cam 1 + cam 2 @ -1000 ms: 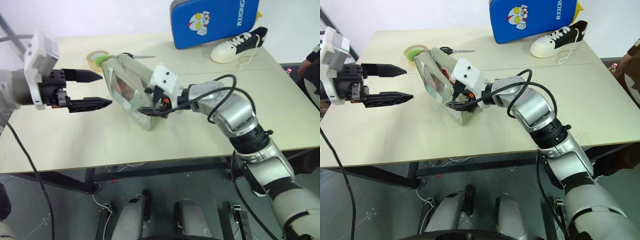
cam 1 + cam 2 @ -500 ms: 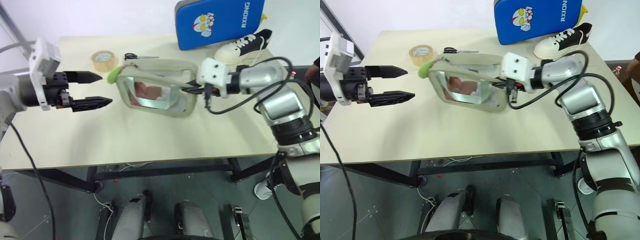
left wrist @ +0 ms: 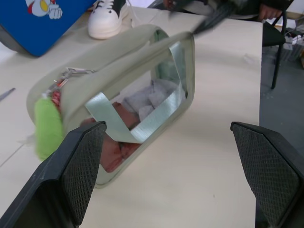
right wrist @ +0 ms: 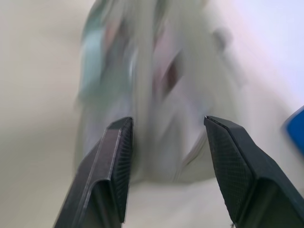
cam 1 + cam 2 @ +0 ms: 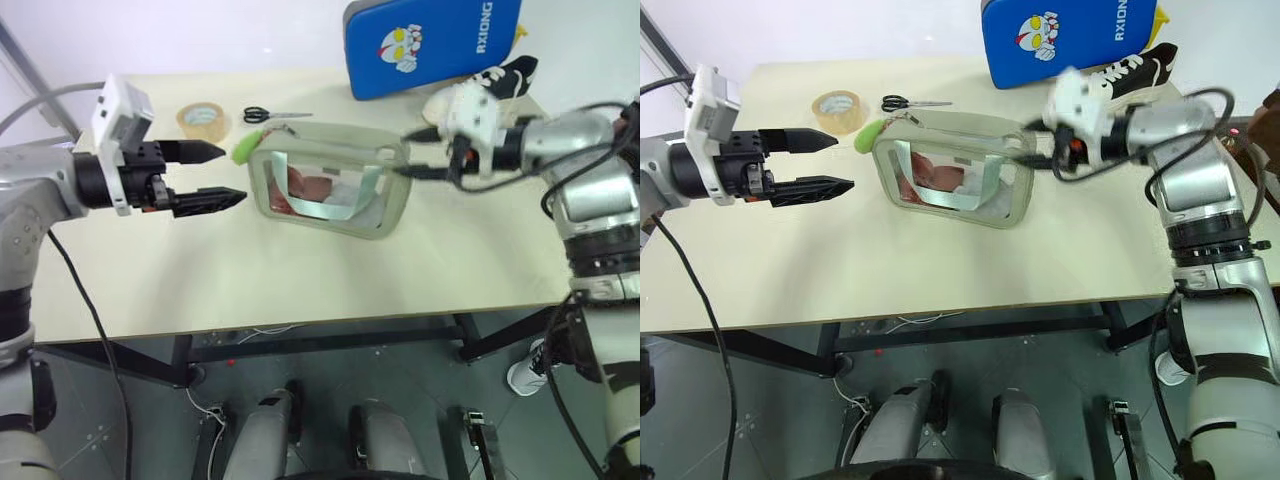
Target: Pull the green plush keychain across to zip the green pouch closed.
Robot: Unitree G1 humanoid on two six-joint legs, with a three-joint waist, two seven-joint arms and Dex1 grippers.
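The green pouch (image 5: pixel 325 185) stands upright mid-table, its clear window showing red items. The green plush keychain (image 5: pixel 245 148) hangs at its top left corner. My left gripper (image 5: pixel 225 175) is open and level, its tips just left of the keychain and apart from it. In the left wrist view the keychain (image 3: pixel 47 126) and the pouch (image 3: pixel 137 80) lie ahead of the wide-spread fingers (image 3: pixel 80 161). At the pouch's top right corner my right gripper (image 5: pixel 408 153) is open; whether its tips touch the fabric I cannot tell. The right wrist view shows the pouch (image 4: pixel 156 71) blurred beyond the gripper (image 4: pixel 168 119).
A blue padded case (image 5: pixel 430 45) and a white sneaker (image 5: pixel 480 85) stand at the back right. A tan tape roll (image 5: pixel 203 120) and scissors (image 5: pixel 272 115) lie behind the keychain. The table (image 5: pixel 300 290) has bare room in front of the pouch.
My right gripper swung the pouch round to the right and upright, then opened off it. The keychain now faces my left gripper, which has stayed open and moved slightly closer to the pouch.
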